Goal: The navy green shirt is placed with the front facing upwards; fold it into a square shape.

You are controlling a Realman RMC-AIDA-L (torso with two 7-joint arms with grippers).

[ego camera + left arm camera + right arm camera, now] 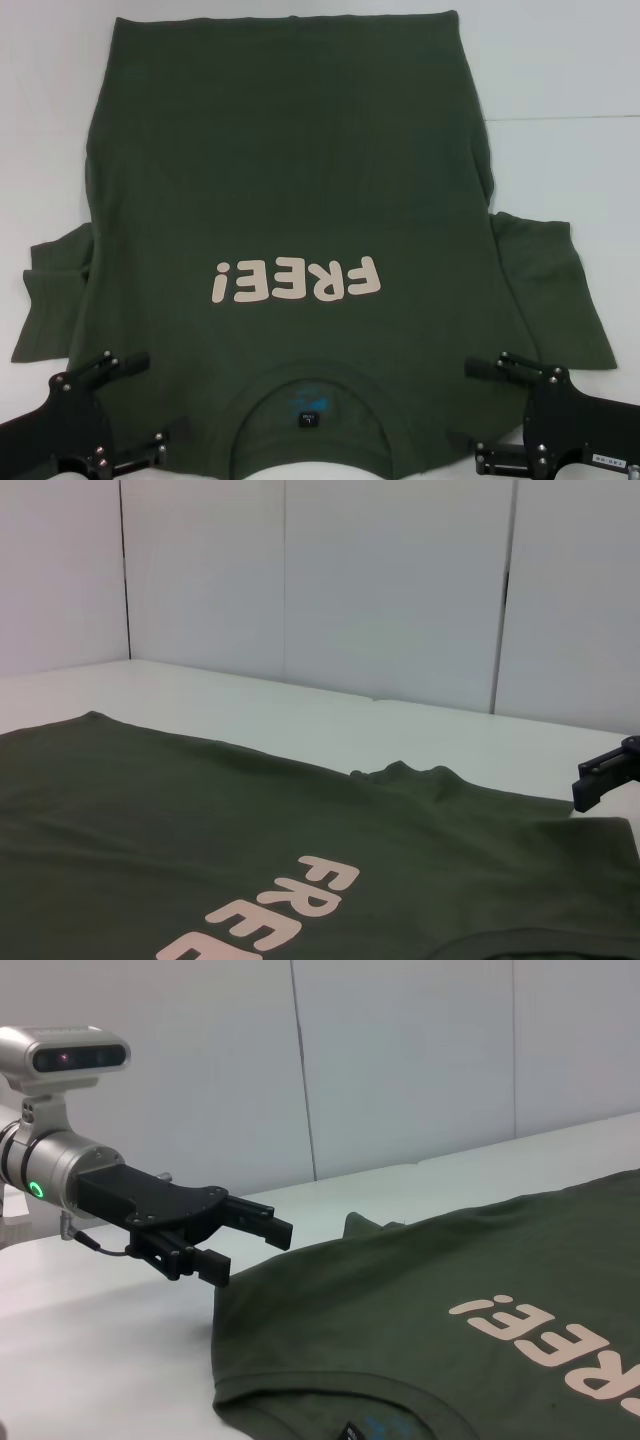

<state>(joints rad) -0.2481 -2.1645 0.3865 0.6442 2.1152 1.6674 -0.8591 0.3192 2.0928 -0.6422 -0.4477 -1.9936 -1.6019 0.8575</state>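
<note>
The navy green shirt (290, 180) lies flat on the white table, front up. Its cream "FREE!" print (297, 280) reads upside down in the head view. The ribbed collar with a small dark label (307, 418) lies nearest me. Both short sleeves spread out to the sides. My left gripper (152, 405) stands open at the shirt's near left shoulder, both fingers above the shoulder area. In the right wrist view the left gripper (248, 1248) hangs just over that shoulder corner. My right gripper (476, 412) stands open at the near right shoulder. One of its fingertips (603, 776) shows in the left wrist view.
The shirt rests on a white table (560, 70) with a seam line at the right. White wall panels (400, 580) close off the far side. The left sleeve (50, 300) and the right sleeve (555, 290) reach close to the head view's side edges.
</note>
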